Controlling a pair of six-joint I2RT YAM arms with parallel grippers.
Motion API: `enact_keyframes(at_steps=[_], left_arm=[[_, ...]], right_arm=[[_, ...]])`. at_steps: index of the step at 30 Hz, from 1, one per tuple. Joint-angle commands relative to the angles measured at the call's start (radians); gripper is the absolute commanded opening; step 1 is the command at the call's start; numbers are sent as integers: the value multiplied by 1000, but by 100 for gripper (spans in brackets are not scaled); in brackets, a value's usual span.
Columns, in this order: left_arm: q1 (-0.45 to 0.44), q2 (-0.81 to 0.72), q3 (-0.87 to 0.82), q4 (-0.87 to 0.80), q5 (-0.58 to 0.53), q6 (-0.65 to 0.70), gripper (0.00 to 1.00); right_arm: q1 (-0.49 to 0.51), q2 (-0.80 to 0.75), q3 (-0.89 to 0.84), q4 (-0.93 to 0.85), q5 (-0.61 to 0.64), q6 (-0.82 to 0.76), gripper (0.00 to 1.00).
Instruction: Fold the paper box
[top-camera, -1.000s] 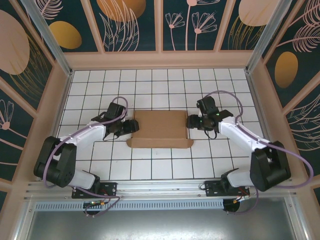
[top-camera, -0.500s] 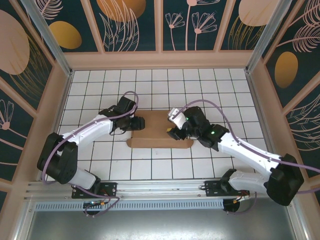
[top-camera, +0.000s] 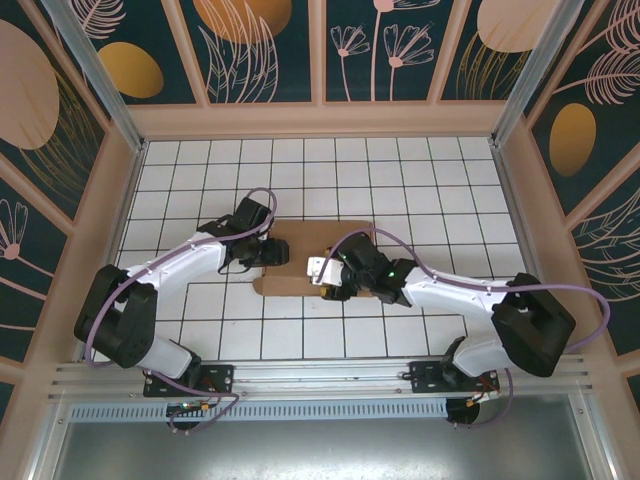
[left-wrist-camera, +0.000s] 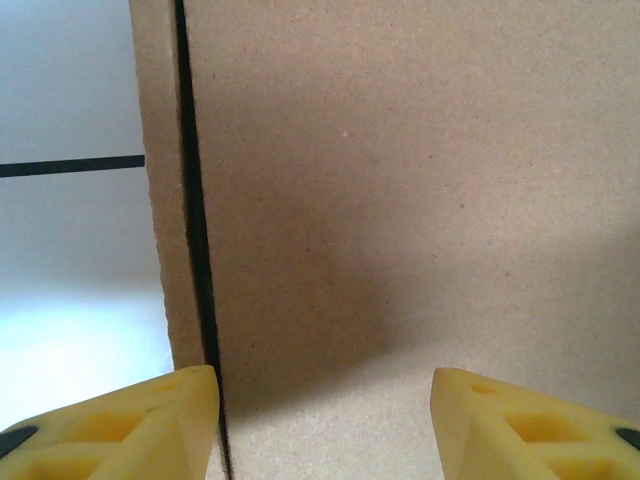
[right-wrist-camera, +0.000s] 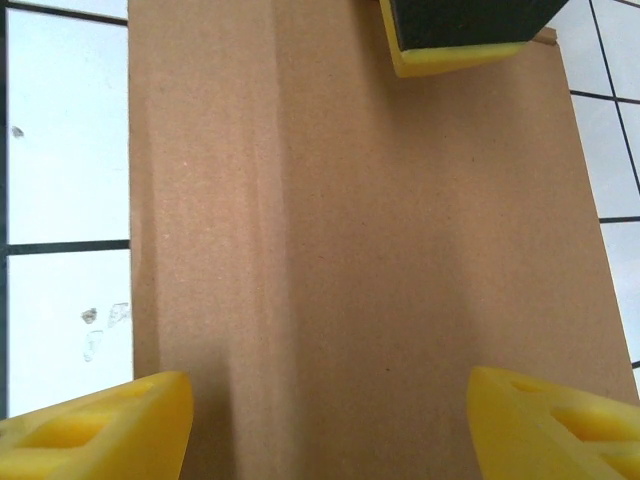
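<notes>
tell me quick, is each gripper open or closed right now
Left gripper: open, over the brown cardboard box, gripping nothing.
Right gripper: open, over the same box, gripping nothing.

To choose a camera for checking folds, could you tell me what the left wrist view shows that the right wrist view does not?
Left wrist: a dark slit down the paper box. Right wrist: a crease, plus a yellow pad of the left pincer at the top. Shared: the box on the white gridded table, between open fingertips.
</notes>
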Motion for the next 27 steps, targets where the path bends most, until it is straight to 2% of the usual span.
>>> enact_keyframes(at_steps=[1, 4, 11, 18, 20, 25, 27], left_arm=[[4, -3, -15, 16, 13, -10, 58], [4, 6, -22, 21, 13, -7, 58], [4, 21, -31, 32, 21, -6, 58], [4, 1, -22, 28, 21, -3, 58], [5, -9, -10, 18, 19, -5, 58], [7, -26, 51, -29, -21, 8, 64], [11, -32, 55, -44, -53, 16, 65]], right_arm=[[12, 46, -9, 99, 89, -62, 72], [24, 102, 1, 145, 185, -73, 69], [61, 202, -11, 194, 288, -99, 68], [79, 247, 12, 155, 270, -63, 38], [77, 230, 14, 147, 249, -38, 39], [39, 64, 27, 154, 77, 152, 59], [-1, -22, 26, 171, 7, 271, 63]])
